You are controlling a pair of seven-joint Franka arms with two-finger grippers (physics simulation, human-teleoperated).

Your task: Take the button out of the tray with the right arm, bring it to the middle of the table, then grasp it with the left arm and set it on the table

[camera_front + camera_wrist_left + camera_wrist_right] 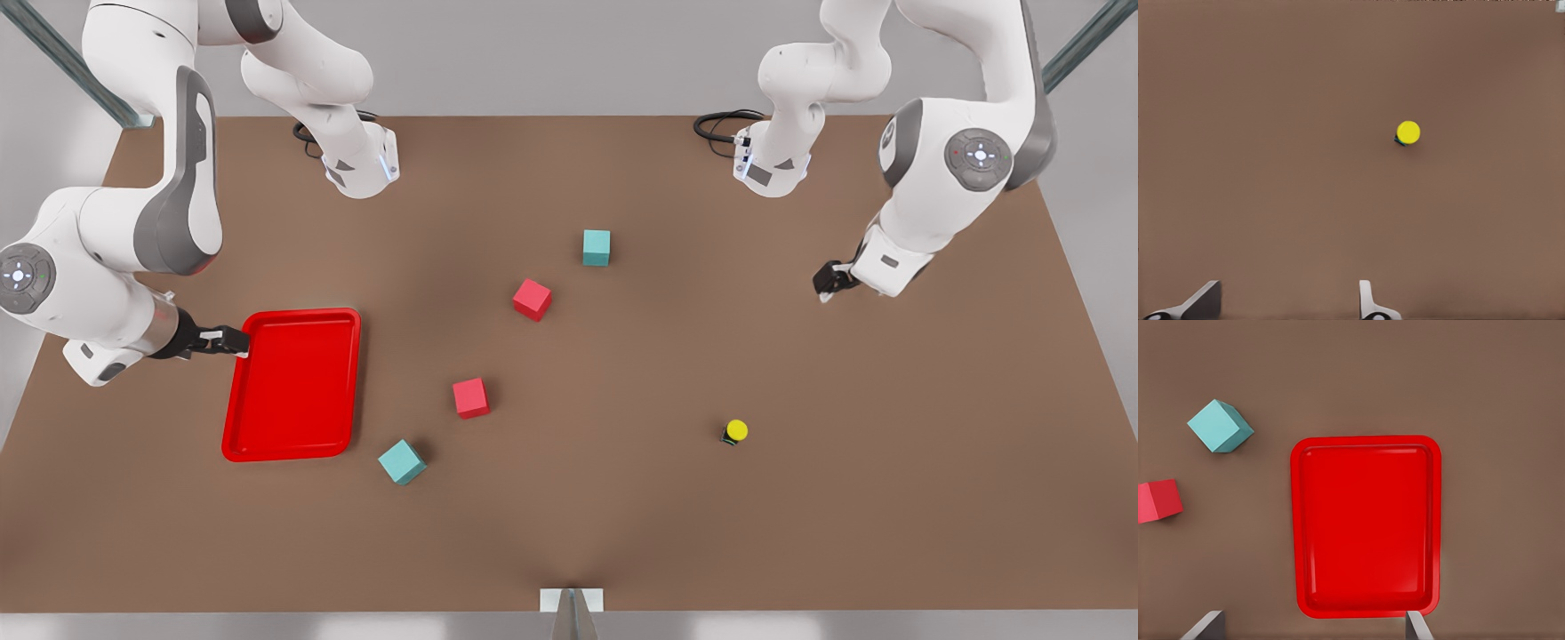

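The button (734,432), a yellow cap on a small dark body, stands upright on the brown table (622,516) toward the front view's right, well away from the tray. The left wrist view has the button (1407,133) ahead of my left gripper (1288,295), which is open and empty. In the front view the left gripper (827,284) hovers up and to the right of the button, apart from it. The red tray (293,382) lies empty at the front view's left. My right gripper (233,342) is open at the tray's far-left corner, above the tray (1365,527), and holds nothing.
Two red cubes (532,299) (470,397) and two teal cubes (597,247) (402,461) are scattered between the tray and the table's middle. One teal cube (1219,425) and one red cube (1158,500) lie beside the tray. Both arm bases stand at the far edge.
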